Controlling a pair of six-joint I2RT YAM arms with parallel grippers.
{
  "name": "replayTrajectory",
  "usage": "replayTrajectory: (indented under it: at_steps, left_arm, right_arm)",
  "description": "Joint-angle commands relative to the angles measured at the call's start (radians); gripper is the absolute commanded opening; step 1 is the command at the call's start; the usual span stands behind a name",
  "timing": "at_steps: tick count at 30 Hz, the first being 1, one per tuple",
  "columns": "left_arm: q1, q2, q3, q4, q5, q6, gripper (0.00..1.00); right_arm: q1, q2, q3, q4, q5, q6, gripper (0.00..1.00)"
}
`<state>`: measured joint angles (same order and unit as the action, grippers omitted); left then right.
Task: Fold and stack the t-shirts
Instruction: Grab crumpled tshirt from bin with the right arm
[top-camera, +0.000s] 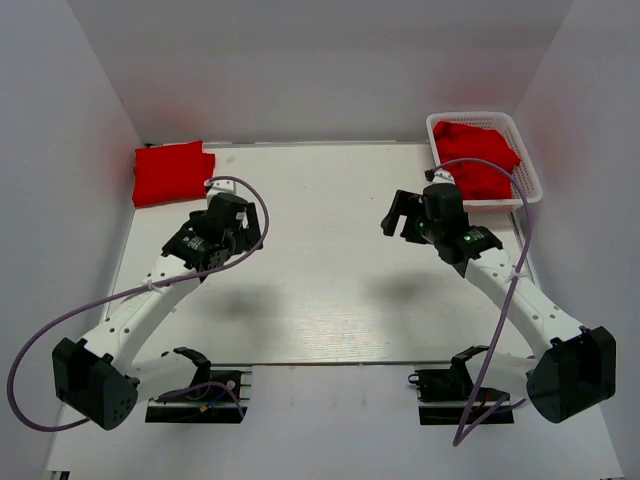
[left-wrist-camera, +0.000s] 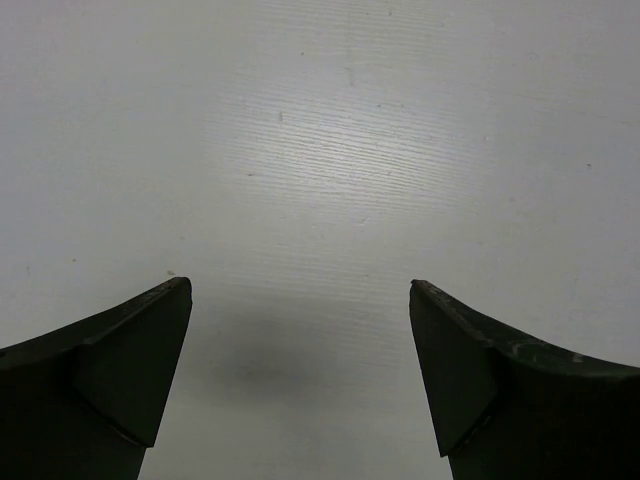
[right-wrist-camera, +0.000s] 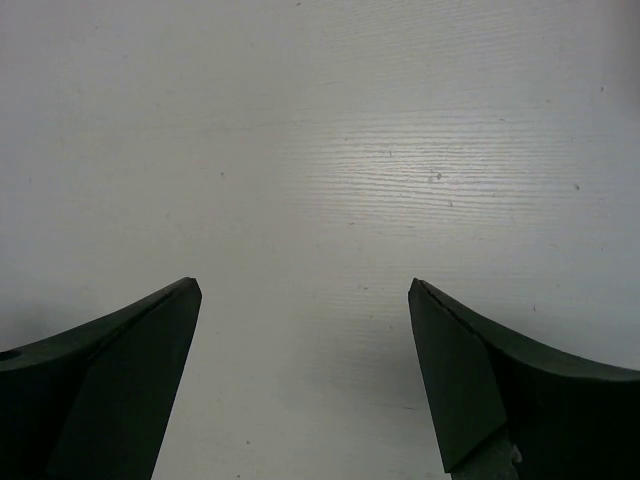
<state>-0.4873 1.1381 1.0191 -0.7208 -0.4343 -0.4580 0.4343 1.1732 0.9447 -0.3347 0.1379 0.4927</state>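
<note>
A folded red t-shirt (top-camera: 172, 172) lies at the table's far left corner. More red t-shirts (top-camera: 478, 158) are bundled in the white basket (top-camera: 530, 172) at the far right. My left gripper (top-camera: 243, 222) is open and empty, hovering over bare table a little right of the folded shirt; its wrist view (left-wrist-camera: 300, 288) shows only table between the fingers. My right gripper (top-camera: 400, 216) is open and empty, over bare table left of the basket; its wrist view (right-wrist-camera: 304, 285) shows only table too.
White walls close the table in on the left, back and right. The table (top-camera: 320, 290) is white board. Purple cables loop from both arms. Two black stands sit at the near edge.
</note>
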Motion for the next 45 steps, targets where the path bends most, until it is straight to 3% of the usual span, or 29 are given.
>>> replayTrajectory:
  at_steps: [1, 8, 10, 14, 15, 16, 18, 19, 20, 22, 28, 33, 38, 45]
  left_arm:
    - [-0.004, 0.000, 0.006, -0.037, -0.060, -0.019, 1.00]
    - [0.006, 0.058, 0.027, -0.037, -0.049, -0.010, 1.00]
    - [0.006, 0.071, 0.036, -0.037, -0.049, -0.010, 1.00]
    - [0.015, 0.083, 0.049, -0.046, -0.087, -0.010, 1.00]
    - [0.015, 0.083, 0.049, -0.046, -0.105, -0.010, 1.00]
    - [0.015, 0.094, 0.049, -0.046, -0.135, -0.027, 1.00]
    - [0.015, 0.107, 0.049, -0.055, -0.135, -0.027, 1.00]
    - [0.015, 0.120, 0.049, -0.045, -0.114, -0.027, 1.00]
    - [0.015, 0.120, 0.049, -0.045, -0.113, -0.027, 1.00]
    - [0.015, 0.140, 0.049, -0.045, -0.125, -0.060, 1.00]
    - [0.015, 0.172, 0.049, -0.009, -0.138, -0.050, 1.00]
    - [0.015, 0.207, 0.068, 0.000, -0.147, -0.039, 1.00]
    - [0.015, 0.272, 0.081, 0.000, -0.147, -0.039, 1.00]
    - [0.015, 0.347, 0.124, 0.000, -0.107, -0.030, 1.00]
  right_arm:
    - [0.001, 0.008, 0.049, 0.063, -0.024, -0.055, 0.90]
    - [-0.005, 0.107, 0.135, 0.111, 0.104, -0.076, 0.90]
    - [-0.014, 0.184, 0.250, 0.085, 0.170, -0.068, 0.90]
    - [-0.074, 0.461, 0.626, -0.138, 0.284, -0.101, 0.90]
    - [-0.084, 0.501, 0.678, -0.159, 0.275, -0.129, 0.90]
    - [-0.098, 0.540, 0.841, -0.197, 0.269, -0.143, 0.90]
    - [-0.143, 0.689, 0.951, -0.259, 0.250, -0.179, 0.90]
    - [-0.198, 0.829, 1.171, -0.321, 0.259, -0.193, 0.90]
    - [-0.198, 0.859, 1.277, -0.322, 0.253, -0.194, 0.90]
    - [-0.258, 0.910, 1.347, -0.345, 0.244, -0.197, 0.90]
    - [-0.364, 0.948, 1.203, -0.023, 0.226, -0.299, 0.90]
    - [-0.424, 1.092, 1.330, -0.052, 0.220, -0.303, 0.90]
    - [-0.479, 1.132, 1.274, 0.005, 0.059, -0.292, 0.80]
    - [-0.506, 1.223, 1.255, 0.034, -0.018, -0.252, 0.73]
